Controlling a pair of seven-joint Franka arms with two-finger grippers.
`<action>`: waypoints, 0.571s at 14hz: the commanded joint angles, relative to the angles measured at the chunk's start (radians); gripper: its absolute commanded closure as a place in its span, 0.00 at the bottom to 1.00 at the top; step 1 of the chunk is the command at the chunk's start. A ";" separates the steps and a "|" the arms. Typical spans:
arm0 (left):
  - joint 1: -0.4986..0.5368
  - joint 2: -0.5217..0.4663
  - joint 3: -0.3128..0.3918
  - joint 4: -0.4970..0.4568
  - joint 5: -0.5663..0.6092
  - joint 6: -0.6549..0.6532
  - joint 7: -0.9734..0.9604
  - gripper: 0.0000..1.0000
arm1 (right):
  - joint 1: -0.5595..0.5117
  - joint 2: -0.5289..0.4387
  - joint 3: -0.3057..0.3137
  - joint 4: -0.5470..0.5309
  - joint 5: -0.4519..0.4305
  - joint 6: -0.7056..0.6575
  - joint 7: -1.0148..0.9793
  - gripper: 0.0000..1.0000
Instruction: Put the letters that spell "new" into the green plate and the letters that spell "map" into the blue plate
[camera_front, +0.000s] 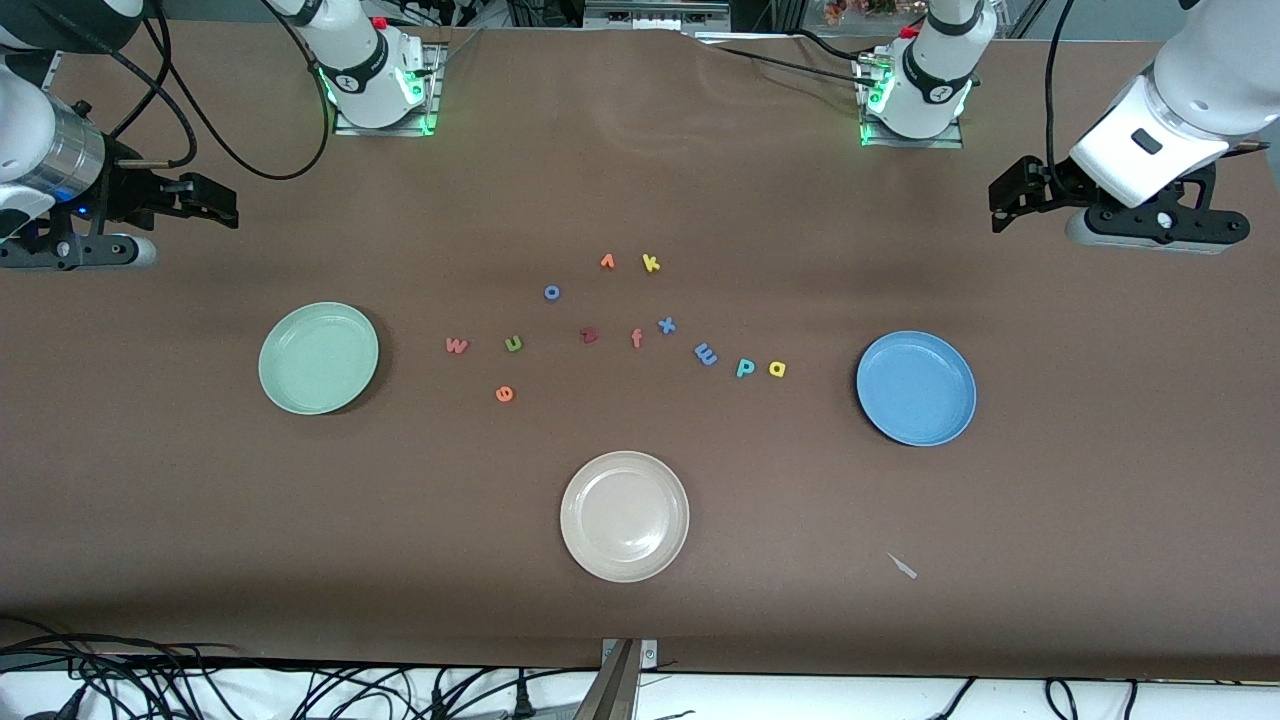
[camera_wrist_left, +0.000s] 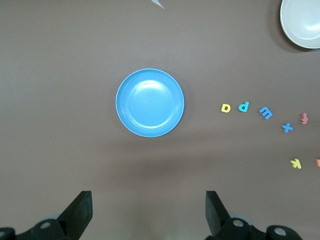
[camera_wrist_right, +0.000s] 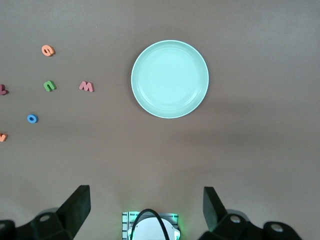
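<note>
Both arms waited, the left claw (camera_wrist_left: 148, 215) and the right claw (camera_wrist_right: 145, 212) each spread wide and holding nothing. The green plate (camera_front: 318, 357) sat toward the right arm's end of the surface (camera_front: 640, 560), the blue plate (camera_front: 916, 387) toward the left arm's end. Between them lay the w (camera_front: 457, 346), n (camera_front: 513, 343), e (camera_front: 505, 394), m (camera_front: 706, 353), p (camera_front: 745, 367) and a (camera_front: 777, 369).

- Right gripper (camera_wrist_right: 145, 210): jaws spread wide, empty, up over the brown table (camera_wrist_right: 250, 160).
- Green plate (camera_wrist_right: 170, 79): empty, flat on the table.
- Pinkish-red "w" (camera_wrist_right: 86, 86), green "n" (camera_wrist_right: 49, 85) and orange "e" (camera_wrist_right: 47, 50): loose on the table beside the plate, apart from one another.
- Blue "o" (camera_wrist_right: 32, 118): near the "n".
</note>
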 joint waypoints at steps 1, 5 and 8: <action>0.016 -0.001 0.007 0.009 0.010 0.008 0.025 0.00 | -0.003 0.004 0.002 0.015 -0.007 0.002 -0.012 0.00; 0.068 0.004 0.007 0.012 -0.010 0.006 0.028 0.00 | -0.001 0.004 0.006 0.017 -0.007 -0.008 -0.013 0.00; 0.067 0.004 0.002 0.012 -0.010 0.006 0.026 0.00 | -0.001 0.004 0.006 0.017 -0.008 -0.005 -0.013 0.00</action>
